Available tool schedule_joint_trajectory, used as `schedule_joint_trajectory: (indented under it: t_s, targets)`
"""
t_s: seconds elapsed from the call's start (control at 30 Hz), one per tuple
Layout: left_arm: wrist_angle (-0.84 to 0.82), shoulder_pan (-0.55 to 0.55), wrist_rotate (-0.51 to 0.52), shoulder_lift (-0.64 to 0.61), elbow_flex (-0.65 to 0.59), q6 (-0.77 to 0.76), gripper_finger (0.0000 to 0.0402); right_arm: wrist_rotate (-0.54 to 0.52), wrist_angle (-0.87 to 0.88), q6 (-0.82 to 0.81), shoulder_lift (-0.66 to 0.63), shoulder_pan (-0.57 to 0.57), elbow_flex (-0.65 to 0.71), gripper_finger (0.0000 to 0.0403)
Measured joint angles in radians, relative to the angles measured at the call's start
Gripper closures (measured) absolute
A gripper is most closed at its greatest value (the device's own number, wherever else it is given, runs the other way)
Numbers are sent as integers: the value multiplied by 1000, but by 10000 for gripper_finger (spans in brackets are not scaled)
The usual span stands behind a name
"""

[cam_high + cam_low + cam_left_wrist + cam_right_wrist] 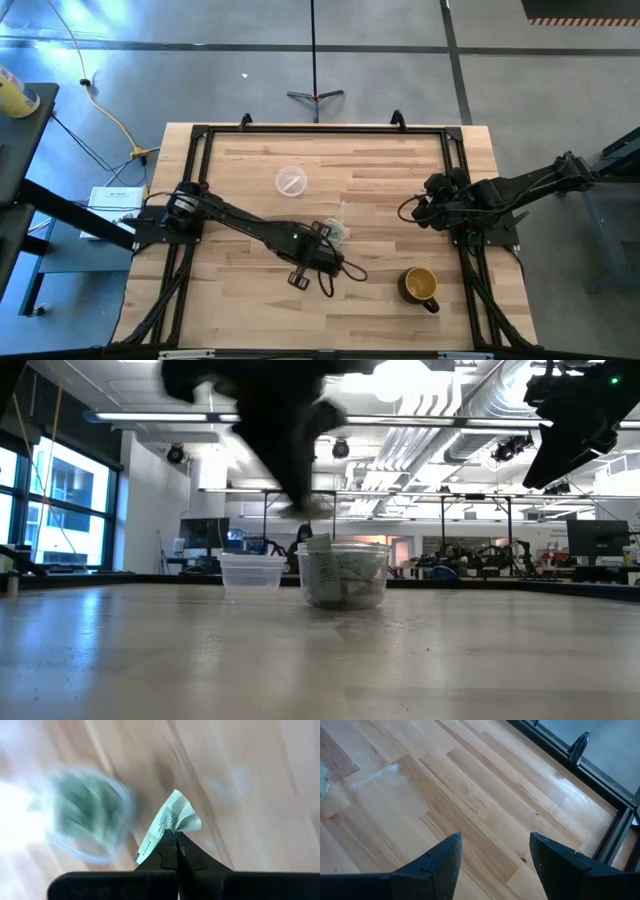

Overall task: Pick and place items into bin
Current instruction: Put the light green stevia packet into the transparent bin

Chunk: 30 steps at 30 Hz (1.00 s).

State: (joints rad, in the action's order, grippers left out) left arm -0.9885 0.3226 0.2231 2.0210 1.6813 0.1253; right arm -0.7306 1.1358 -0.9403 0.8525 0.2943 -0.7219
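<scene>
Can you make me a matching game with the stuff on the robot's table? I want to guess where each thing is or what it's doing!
Things:
1. left claw
2. right claw
3. yellow mug
4. clear cup

States:
A. full of green and white wrappers
B. open and holding nothing
C. pinching a wrapper
D. standing near the table's front edge, on the right arm's side

Right pairs: 1-C, 2-B, 3-D, 4-A
</scene>
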Motion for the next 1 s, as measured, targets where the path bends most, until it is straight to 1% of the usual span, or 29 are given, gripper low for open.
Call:
schedule_joint_trajectory:
  t_s: [0.1, 0.2, 0.3, 0.5, 0.57, 0.67, 0.8, 1.0]
  targets:
    - [19, -21, 29, 0, 47, 1, 380, -10, 0, 5, 0, 0, 0, 178]
    - [53, -68, 42, 5, 52, 1, 376, -8, 3, 6, 0, 0, 0, 178]
    - [63, -127, 56, 16, 50, 20, 379, 1, 5, 6, 0, 0, 0, 178]
    - [124, -219, -11, 62, 51, 87, 372, 23, 9, 3, 0, 0, 0, 178]
    - [104, -227, -38, 82, 50, 81, 369, 39, 9, 0, 0, 0, 0, 178]
    - [55, -225, -45, 93, 50, 77, 375, 53, 10, -1, 0, 0, 0, 178]
    - [76, -207, -53, 93, 50, 79, 378, 50, 10, -3, 0, 0, 0, 178]
    - [106, -204, -105, 93, 50, 55, 356, 32, 9, -2, 0, 0, 0, 178]
